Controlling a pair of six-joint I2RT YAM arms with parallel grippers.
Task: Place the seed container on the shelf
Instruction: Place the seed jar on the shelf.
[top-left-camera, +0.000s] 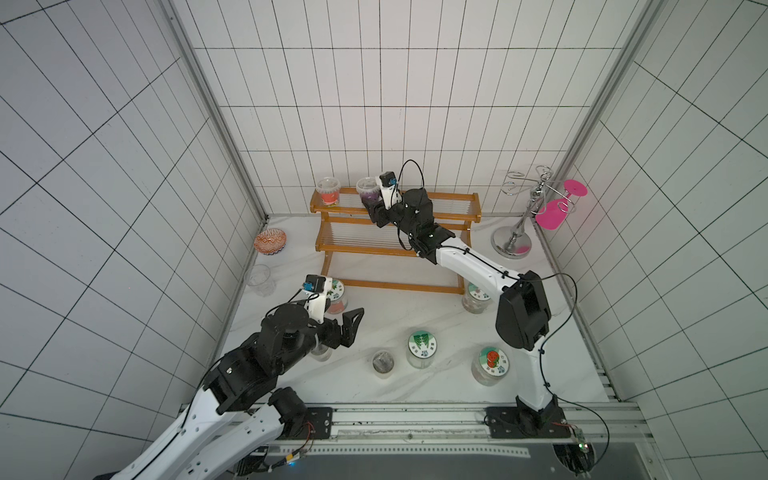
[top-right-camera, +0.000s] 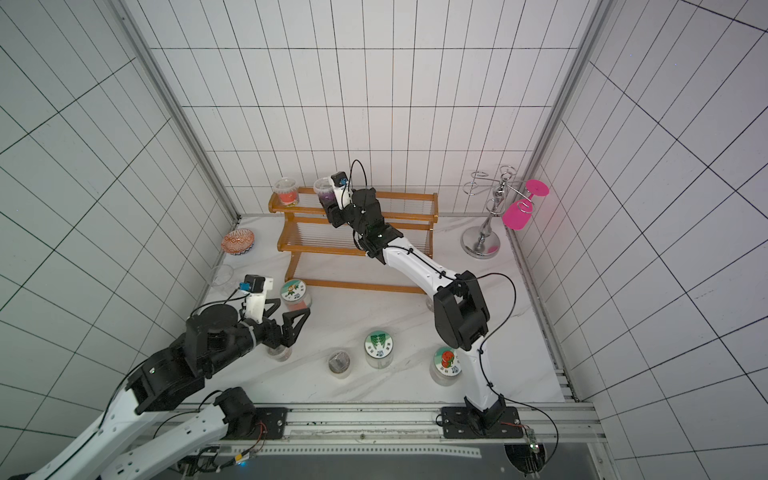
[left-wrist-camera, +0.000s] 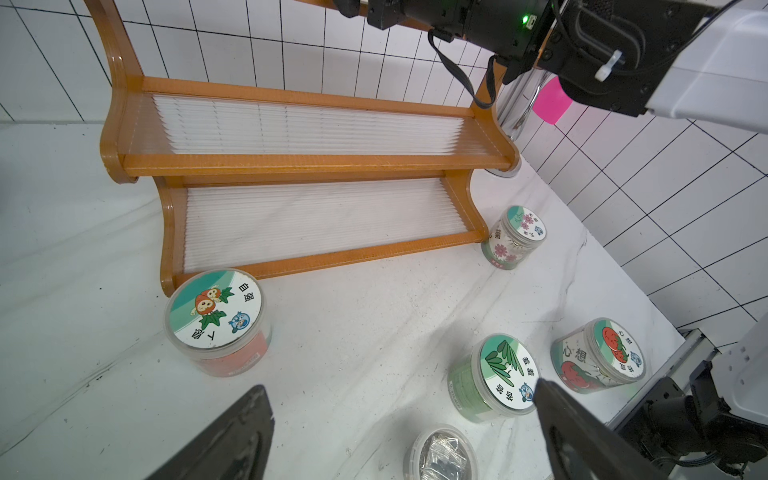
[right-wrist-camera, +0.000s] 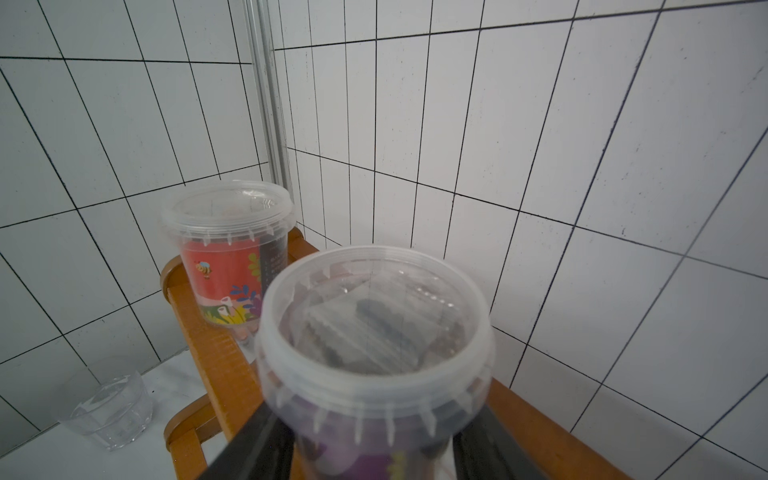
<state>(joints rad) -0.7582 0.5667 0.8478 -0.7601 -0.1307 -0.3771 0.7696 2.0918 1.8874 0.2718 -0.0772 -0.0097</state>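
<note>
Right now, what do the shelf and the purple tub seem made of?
Shelf: the frame looks like wood or a wood-look print, orange-brown, satin, with fine lines along the rails. Its rods look like clear plastic, glossy and see-through. Purple tub: thin clear plastic, glossy; contents and label show through, molded ribs under the rim.

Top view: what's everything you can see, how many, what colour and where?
shelf: one, orange-brown, against the back wall
red container: one, red label, shelf's top tier
purple container: one, purple label, top tier, beside the red one
picture-lid jars: four, clear, on the table
plain-lid jar: one, clear, table front
hidden jar: one, clear, partly under the left tool
bowl: one, orange patterned, by the side wall
cup: one, clear, near the bowl
stand: one, chrome, back corner
glass: one, pink, hanging on the stand
table: one, white marble
left tool: one, black, open, above the table
right tool: one, black, straddling the purple container
</note>
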